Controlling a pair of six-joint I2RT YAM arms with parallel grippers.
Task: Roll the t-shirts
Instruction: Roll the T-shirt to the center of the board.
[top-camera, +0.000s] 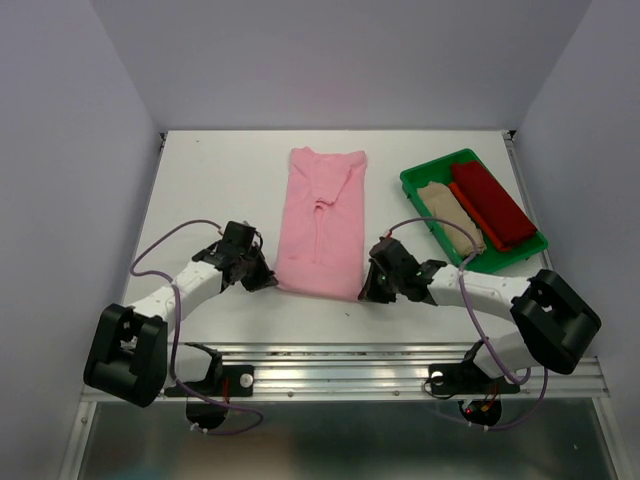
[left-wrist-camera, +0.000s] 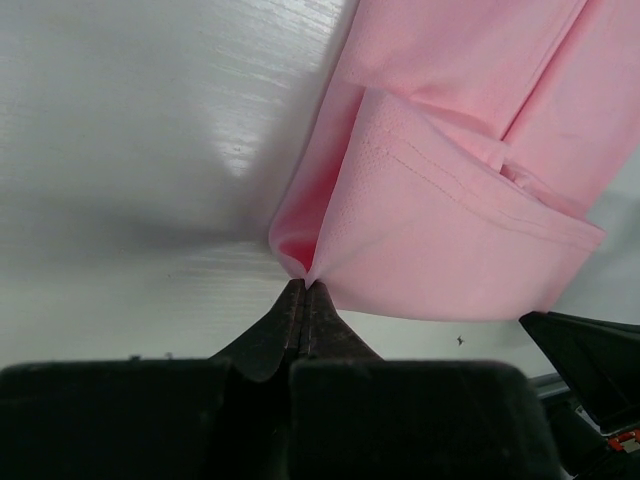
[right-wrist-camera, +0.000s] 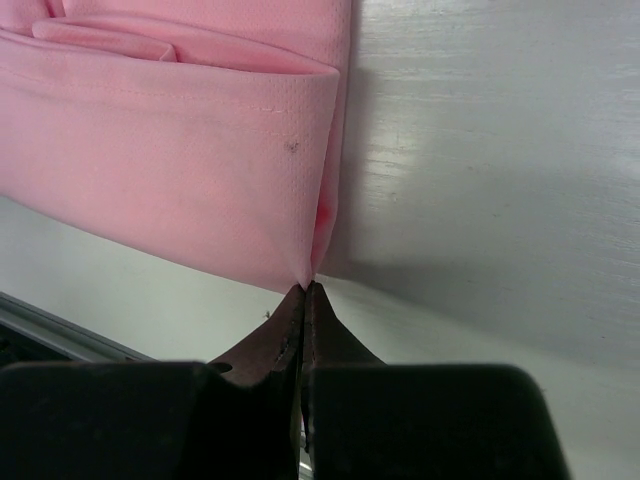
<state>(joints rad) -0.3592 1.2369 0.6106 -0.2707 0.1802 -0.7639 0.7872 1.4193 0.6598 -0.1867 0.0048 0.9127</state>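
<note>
The pink t-shirt (top-camera: 322, 225) lies in the middle of the table (top-camera: 220, 180), folded lengthwise into a long strip with its collar end far from the arms and its hem near them. The main risk appears to be a lost corner. The left gripper (left-wrist-camera: 303, 288) is closed on the near left corner of the hem and the right gripper (right-wrist-camera: 305, 290) is closed on the near right corner, yet each has the cloth only at the very tips of its jaws, so a small tug could pull the thin cotton free. A second risk is a crooked roll: if one arm travels ahead of the other, the hem would turn over at a slant and the roll would come out cone-shaped. The stacked layers could also slide apart, since only the corners are pinched and the middle of the hem hangs unsupported between them.

The fabric looks soft and finely textured. At both corners the hem is raised off the table and curls into an open fold, with a darker pink hollow showing inside. A folded sleeve lies on top along the strip.

Well to the right, a green tray (top-camera: 420, 178) holds a beige t-shirt (top-camera: 450, 215) and a dark red t-shirt (top-camera: 492, 205) side by side as compact bundles
</note>
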